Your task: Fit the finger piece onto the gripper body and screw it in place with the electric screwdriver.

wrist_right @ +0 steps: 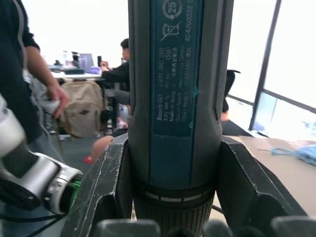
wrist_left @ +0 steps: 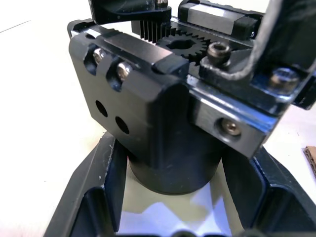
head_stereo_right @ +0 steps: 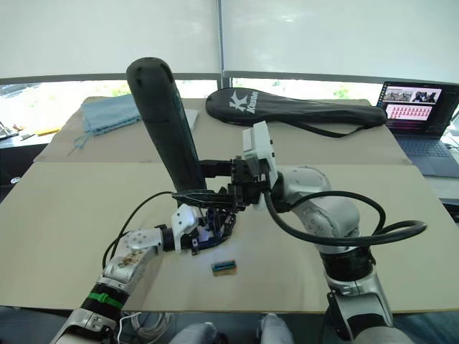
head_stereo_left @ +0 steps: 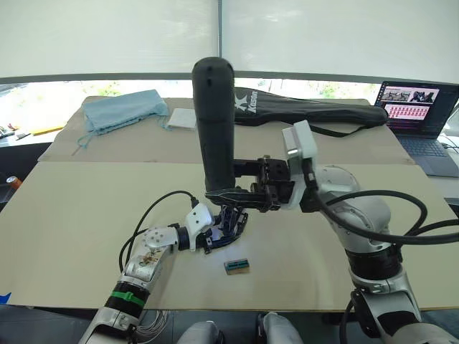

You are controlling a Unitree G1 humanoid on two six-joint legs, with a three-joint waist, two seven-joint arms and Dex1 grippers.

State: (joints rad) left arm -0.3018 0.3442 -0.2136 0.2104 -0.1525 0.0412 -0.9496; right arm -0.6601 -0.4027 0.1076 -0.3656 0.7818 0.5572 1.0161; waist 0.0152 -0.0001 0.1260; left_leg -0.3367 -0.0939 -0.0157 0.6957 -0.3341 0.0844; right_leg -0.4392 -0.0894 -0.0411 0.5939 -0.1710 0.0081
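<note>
Near the middle of the bench's front edge, the gripper body (head_stereo_left: 228, 223) sits clamped between the fingers of the left end effector (head_stereo_left: 215, 231), with two screw heads and a toothed gear showing on its upper face. The electric screwdriver (head_stereo_left: 215, 125) stands nearly upright directly above it, pinched low on its barrel by the right end effector (head_stereo_left: 247, 192); its bit is hidden. The screw-driving step appears to be over, and the next move calls for carrying the screwdriver away to the right and laying it down; a small green-brown box (head_stereo_left: 237, 266) lies just beside the front edge.
</note>
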